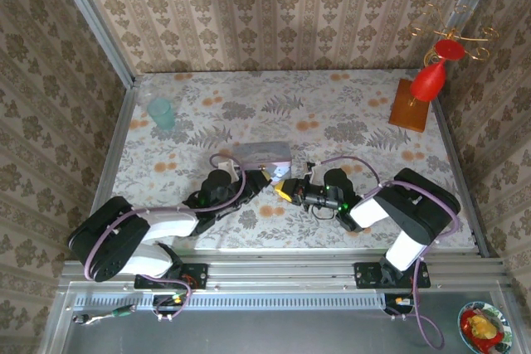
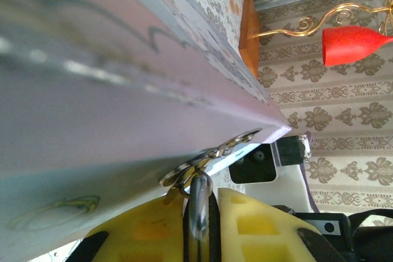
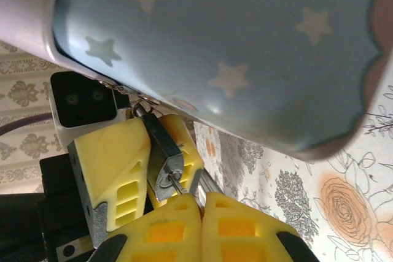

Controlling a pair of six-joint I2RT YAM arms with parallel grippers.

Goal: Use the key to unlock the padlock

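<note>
The padlock (image 3: 161, 151), a small dark body with a metal end face, hangs by its thin shackle (image 2: 198, 204) from the metal hasp (image 2: 212, 151) of the pale blue star-printed tin (image 3: 215, 47). My left gripper (image 2: 199, 197) is shut on the padlock, with a yellow finger (image 3: 116, 164) on each side of the body. My right gripper (image 3: 201, 200) is shut on the key (image 3: 178, 187), whose thin shaft reaches into the keyhole on the lock's end face. From above, both grippers meet just in front of the tin (image 1: 262, 155), left gripper (image 1: 267, 175), right gripper (image 1: 284, 191).
A teal cup (image 1: 160, 112) stands at the back left of the floral table (image 1: 348, 122). A wooden block (image 1: 410, 105) carrying a gold wire stand with red cups (image 1: 431, 79) sits at the back right. Wallpapered walls close in three sides.
</note>
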